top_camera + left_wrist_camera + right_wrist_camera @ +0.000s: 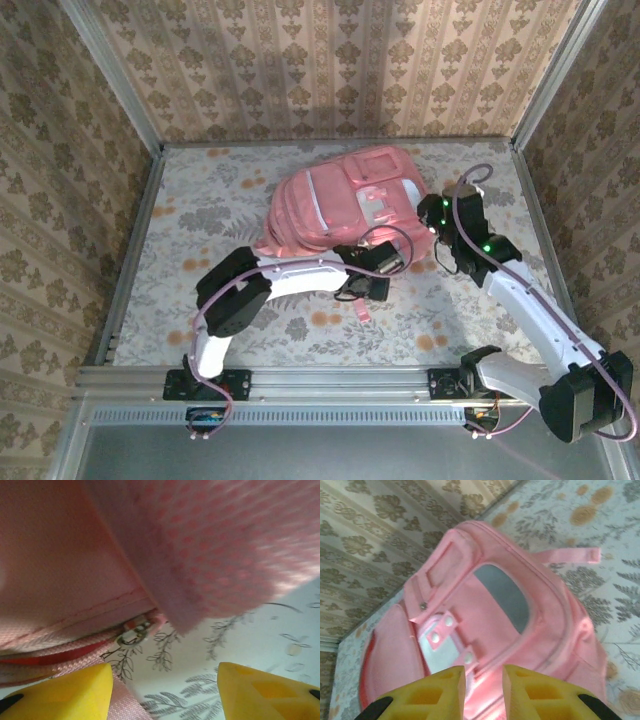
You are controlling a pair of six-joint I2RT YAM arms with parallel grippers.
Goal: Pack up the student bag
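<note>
The student bag (340, 205) is a large pink backpack lying at the back middle of the table. My left gripper (372, 288) is at its near edge, low over the cloth. In the left wrist view the left gripper (165, 695) is open. Its yellow fingers (60, 690) stand wide apart, a pink strap (122, 700) runs beside the left one, and a metal ring (132, 635) hangs under the bag's hem. My right gripper (432, 222) is at the bag's right side. In the right wrist view the right gripper (484, 680) hovers over the student bag (545, 625), jaws a narrow gap apart, nothing pinched.
A floral cloth (200, 220) covers the table, with patterned walls on three sides and metal posts (110, 70) at the corners. A loose pink strap (362, 310) trails toward the front. Another strap (570, 555) lies on the cloth at the bag's left end.
</note>
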